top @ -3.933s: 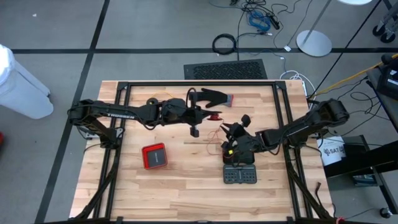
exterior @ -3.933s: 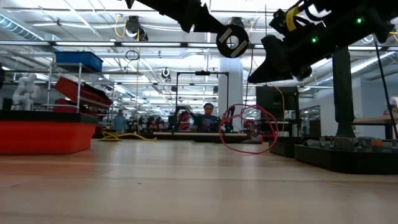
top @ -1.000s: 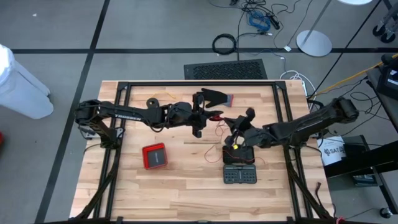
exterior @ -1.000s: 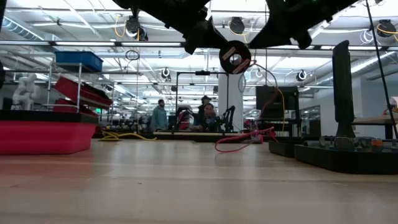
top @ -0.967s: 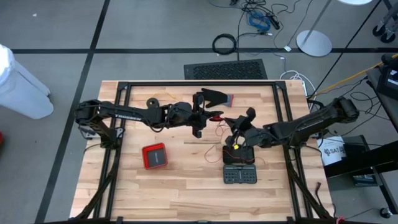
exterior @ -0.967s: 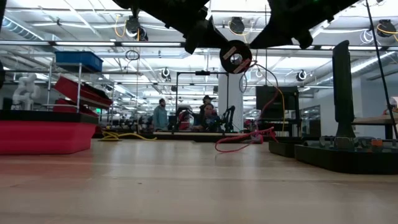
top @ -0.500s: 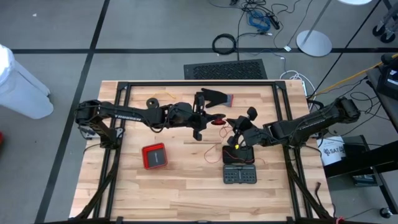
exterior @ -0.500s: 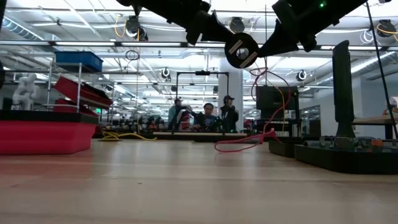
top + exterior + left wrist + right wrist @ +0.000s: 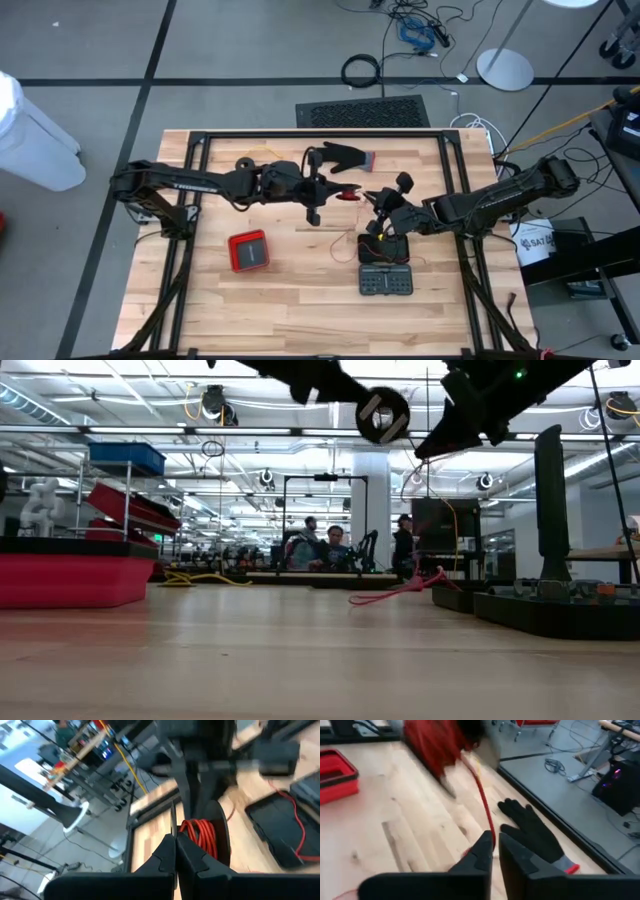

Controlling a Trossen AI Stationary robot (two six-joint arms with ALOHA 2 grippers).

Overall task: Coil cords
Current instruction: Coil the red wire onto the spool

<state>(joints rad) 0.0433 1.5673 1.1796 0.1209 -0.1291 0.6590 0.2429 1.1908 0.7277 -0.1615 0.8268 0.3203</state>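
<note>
A red cord (image 9: 199, 836) is wound on a black spool (image 9: 383, 415), held high above the table's middle. My left gripper (image 9: 333, 192) is shut on the spool. From the spool a red strand (image 9: 482, 800) runs to my right gripper (image 9: 495, 851), which is shut on it just right of the spool (image 9: 347, 195). The strand's loose end (image 9: 398, 589) lies on the table. A small dark cord bundle (image 9: 243, 163) with a thin tail rests on the far left of the table. My left gripper pinches the thin edge of the spool's far flange between its two fingers, coming nearly level from the table's left. The spool hangs clear of the table, its flat face toward the near edge. My right gripper has the red strand (image 9: 491, 834) between its fingertips, a short way from the spool. It comes slanting down from the table's right. The strand runs fairly straight from the spool to the fingers.
A black glove with a red cuff (image 9: 345, 155) lies just beyond the spool. A red box (image 9: 248, 250) sits near left of centre. A black case (image 9: 383, 247) and a black tray (image 9: 385, 279) lie under and in front of my right gripper.
My left gripper has kept the spool at about the same height above the table. My right gripper has stayed beside it, its wrist rolled a little. The slack red loop that hung under the spool half a second ago is gone.
</note>
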